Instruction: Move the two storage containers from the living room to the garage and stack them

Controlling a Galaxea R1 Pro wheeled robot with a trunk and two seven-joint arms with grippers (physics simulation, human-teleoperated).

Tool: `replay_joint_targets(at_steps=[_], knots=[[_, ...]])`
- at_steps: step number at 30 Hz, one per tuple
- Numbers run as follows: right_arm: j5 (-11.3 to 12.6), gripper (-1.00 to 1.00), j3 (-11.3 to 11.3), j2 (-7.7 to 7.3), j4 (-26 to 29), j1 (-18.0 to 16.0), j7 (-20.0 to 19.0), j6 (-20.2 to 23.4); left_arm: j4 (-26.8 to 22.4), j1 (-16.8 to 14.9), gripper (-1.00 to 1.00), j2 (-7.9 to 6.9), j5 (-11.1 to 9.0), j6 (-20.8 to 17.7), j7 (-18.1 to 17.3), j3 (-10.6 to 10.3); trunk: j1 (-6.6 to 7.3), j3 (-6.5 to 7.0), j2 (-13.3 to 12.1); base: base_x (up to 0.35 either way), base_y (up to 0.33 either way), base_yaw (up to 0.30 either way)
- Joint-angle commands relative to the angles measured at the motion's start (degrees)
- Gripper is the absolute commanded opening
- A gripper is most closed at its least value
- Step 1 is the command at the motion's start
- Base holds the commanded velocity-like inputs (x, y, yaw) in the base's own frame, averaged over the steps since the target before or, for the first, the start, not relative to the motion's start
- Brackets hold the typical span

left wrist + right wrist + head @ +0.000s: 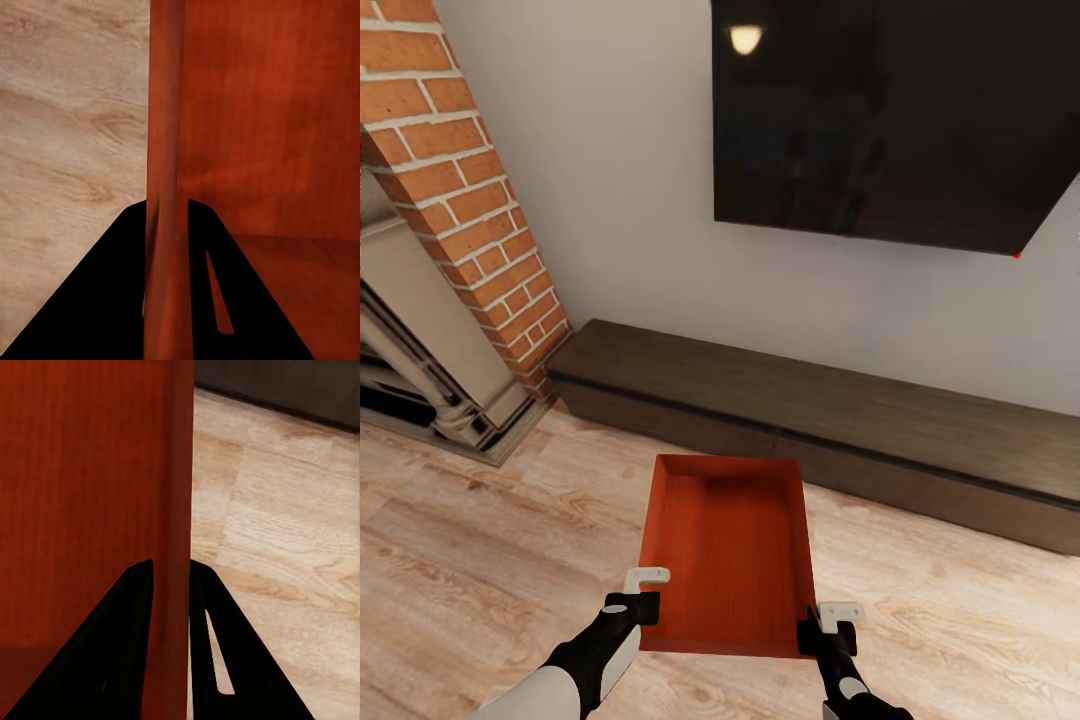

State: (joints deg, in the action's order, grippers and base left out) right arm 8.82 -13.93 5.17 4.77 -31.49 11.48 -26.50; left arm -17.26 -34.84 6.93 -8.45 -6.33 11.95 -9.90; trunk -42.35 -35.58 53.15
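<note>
Both my claws are clamped on one orange-red storage container [728, 550]. My left gripper [644, 592] pinches its left wall near the near corner, my right gripper [830, 622] pinches the right wall near its near corner, a finger on each side of the thin wall. Container sits over the light wood floor [460, 560], just before the dark bench [840, 420], below the black screen [890, 120]; brick fireplace [460, 200] at left.

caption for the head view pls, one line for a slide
Both grippers, left and right, pinch opposite walls of an orange-red storage container before a dark bench.
</note>
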Motion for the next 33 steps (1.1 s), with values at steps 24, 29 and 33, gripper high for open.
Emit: replay_joint_targets(at_steps=[24, 29, 33], knots=[[0.49, -1.00, -0.65, 0.02, 0.67, -0.05, -0.14, -1.45, 0.30, 0.03, -1.00, 0.01, -1.31, -0.35, 0.61, -0.21, 0.00, 2.15, 0.03, 0.000, 0.000, 0.000], [0.52, -1.00, -0.60, -0.06, 0.68, -0.06, -0.14, -1.42, 0.30, 0.03, -1.00, 0.01, -1.31, -0.35, 0.61, -0.18, 0.00, 2.61, 0.03, 0.000, 0.000, 0.000], [0.53, -1.00, -0.63, -0.07, 0.68, -0.06, -0.14, -1.40, 0.30, 0.03, -1.00, 0.01, -1.31, -0.35, 0.61, -0.20, 0.00, 2.97, 0.03, 0.000, 0.000, 0.000]])
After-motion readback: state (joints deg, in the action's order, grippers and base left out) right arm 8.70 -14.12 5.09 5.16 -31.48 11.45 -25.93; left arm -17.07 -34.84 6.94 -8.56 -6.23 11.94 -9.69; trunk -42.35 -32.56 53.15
